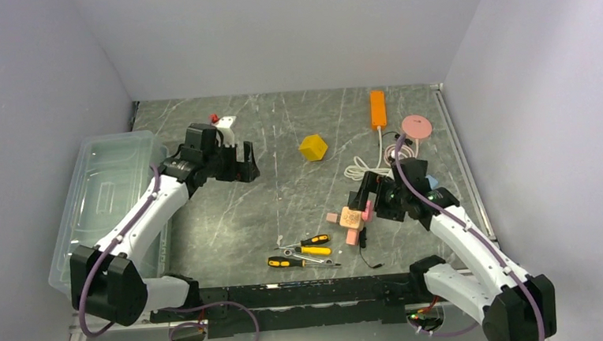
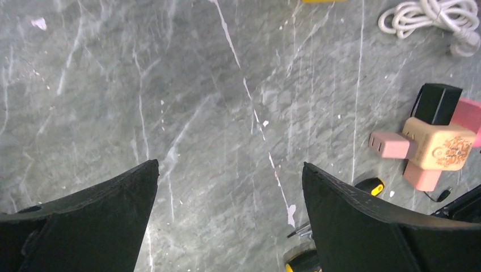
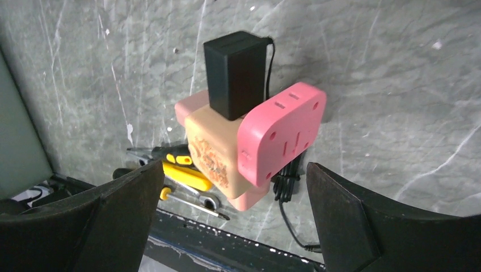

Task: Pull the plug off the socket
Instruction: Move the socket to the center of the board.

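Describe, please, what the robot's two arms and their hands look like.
The left arm and right arm have white links, black joints and a mauve cable alongside. The left hand and right hand are black, with two broad wedge-shaped fingers.

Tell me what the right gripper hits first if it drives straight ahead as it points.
Probably the pink socket block, nearest ahead of the open right gripper, with the black plug beyond it; depth is uncertain.
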Tool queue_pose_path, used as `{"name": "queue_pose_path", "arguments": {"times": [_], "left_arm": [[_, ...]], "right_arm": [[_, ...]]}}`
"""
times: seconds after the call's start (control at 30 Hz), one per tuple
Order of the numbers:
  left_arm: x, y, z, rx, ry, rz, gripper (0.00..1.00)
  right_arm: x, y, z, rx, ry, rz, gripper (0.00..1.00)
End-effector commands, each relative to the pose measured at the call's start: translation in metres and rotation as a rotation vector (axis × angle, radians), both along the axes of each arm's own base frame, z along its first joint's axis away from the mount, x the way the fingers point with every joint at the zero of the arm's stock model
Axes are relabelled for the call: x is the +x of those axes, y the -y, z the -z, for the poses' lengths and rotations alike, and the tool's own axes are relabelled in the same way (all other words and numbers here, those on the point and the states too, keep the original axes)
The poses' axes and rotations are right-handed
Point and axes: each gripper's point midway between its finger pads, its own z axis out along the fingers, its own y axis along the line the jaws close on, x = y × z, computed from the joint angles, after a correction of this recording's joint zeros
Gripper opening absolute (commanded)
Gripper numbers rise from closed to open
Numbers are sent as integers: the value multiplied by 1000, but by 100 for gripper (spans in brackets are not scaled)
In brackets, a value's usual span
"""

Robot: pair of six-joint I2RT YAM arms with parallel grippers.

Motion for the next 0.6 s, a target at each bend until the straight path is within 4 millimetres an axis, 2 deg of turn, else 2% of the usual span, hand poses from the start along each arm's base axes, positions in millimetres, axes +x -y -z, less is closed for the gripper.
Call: {"name": "queue_pose_path", "arguments": {"times": [0.0,0.13,0.3,0.43,0.57], "left_arm": [[-1,2,-17,-14,66,33,100],[-4,6,-20,-27,50,49,100],[-6,6,-21,-37,55,53,100],[-6,7,-21,-41,54,55,100],[-5,7,-18,-37,44,55,100]], "right_arm": [[-4,-4,0,6,-4,61,99],[-7,-20,8,12,-17,56,98],[-10,-27,21,-31,-29,87,98],[-2,-40,23,37,8,100,96],[12,-56,21,77,48,92,88]]}}
